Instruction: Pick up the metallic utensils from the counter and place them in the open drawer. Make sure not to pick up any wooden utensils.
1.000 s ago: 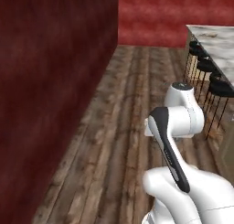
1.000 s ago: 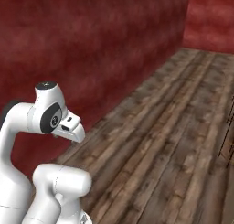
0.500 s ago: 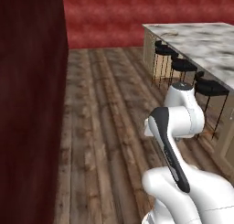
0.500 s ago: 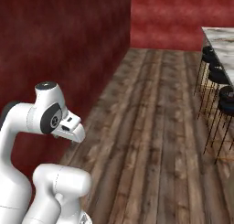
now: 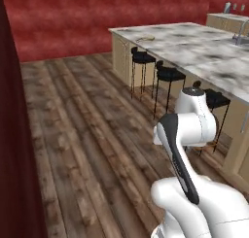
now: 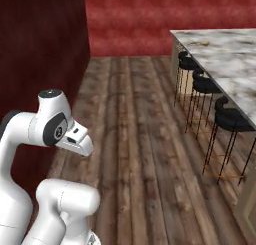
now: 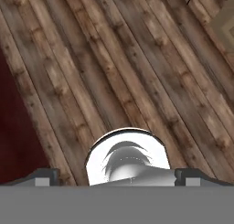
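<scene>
Views had swung right since earlier: marble counter [image 5: 204, 47] now lay right, black stools [image 5: 168, 76] beside it, over plank floor [image 6: 135, 119]; pincer [image 7: 117, 177] stood apart.

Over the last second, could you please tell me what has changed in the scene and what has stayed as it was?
The base has turned, so both base views swung: the dark red wall slid off to the left, and the counter with its black stools came well into view on the right. Nothing was taken hold of or let go. The arm kept its folded pose, and the hand stayed open over the wooden floor.
</scene>
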### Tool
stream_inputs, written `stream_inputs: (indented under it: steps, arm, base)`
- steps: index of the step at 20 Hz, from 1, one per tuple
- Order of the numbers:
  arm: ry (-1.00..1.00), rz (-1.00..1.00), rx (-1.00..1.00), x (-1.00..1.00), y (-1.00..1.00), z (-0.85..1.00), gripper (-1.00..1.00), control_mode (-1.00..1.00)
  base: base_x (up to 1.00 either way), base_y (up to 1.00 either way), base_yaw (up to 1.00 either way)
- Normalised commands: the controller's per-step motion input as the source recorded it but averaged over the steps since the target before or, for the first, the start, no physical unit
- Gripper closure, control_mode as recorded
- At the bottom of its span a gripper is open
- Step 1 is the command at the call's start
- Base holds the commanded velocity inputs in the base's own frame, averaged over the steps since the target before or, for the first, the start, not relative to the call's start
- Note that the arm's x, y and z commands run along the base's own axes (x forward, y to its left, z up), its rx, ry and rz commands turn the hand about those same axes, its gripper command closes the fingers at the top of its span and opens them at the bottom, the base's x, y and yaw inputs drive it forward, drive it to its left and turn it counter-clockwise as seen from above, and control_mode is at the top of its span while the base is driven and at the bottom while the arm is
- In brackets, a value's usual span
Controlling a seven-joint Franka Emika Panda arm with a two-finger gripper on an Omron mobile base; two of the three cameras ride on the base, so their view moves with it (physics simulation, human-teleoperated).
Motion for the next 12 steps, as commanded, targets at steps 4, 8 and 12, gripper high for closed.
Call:
stream_inputs:
  steps: [4,8,12]
  arm:
    - [0.0,0.0,0.0,0.0,0.0,0.0,-1.0,1.0]
    - [0.0,0.0,0.0,0.0,0.0,0.0,-1.0,1.0]
    - [0.0,0.0,0.0,0.0,0.0,0.0,-1.0,1.0]
  base:
    - [1.0,0.07,-0.39]
    - [1.0,0.19,-0.38]
    - [1.0,0.39,-0.39]
